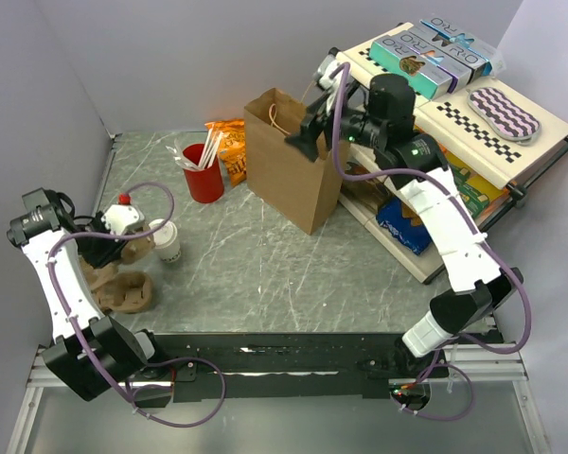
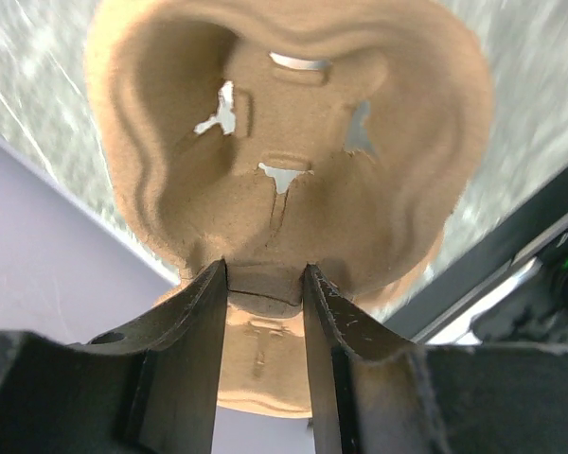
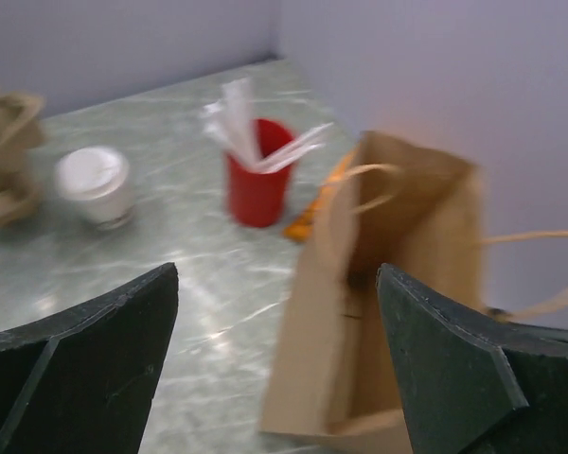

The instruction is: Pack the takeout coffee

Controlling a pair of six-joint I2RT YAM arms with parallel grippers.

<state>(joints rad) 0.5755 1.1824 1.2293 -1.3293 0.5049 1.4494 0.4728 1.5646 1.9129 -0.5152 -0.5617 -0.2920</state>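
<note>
Two states logged: left claw pinched the rim of a pulp carrier, just beside the white lidded cup; right claw hung spread near the top of the brown bag.

One white lidded coffee cup, one red cup of white sticks, one brown paper bag, two pulp cup carriers, one orange snack packet.
</note>
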